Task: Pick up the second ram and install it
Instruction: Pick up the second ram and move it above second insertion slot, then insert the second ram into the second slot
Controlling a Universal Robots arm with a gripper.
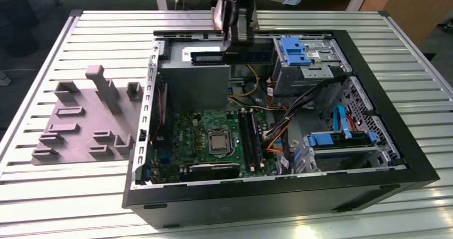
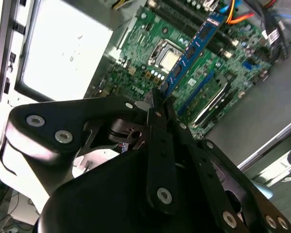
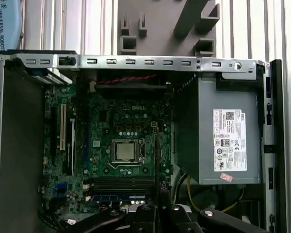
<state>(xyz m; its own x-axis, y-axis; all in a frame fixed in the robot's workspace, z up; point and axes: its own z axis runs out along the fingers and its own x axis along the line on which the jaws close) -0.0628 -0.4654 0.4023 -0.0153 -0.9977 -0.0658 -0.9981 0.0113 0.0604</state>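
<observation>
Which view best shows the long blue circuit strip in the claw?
Second wrist view: the long blue circuit strip shows its flat face. Exterior view: a dim dark bar. First wrist view: edge-on.

The dark-blue second ram (image 1: 256,56) hangs above the open black computer case (image 1: 283,196), with the grey plastic fixture tray (image 1: 81,122) at the exterior view's left.

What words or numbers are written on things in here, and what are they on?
Power supply's white label: tiny print and codes, too small to read.
Motherboard: scattered white lettering, mostly too small to read.
The second ram: no print I can read.
</observation>
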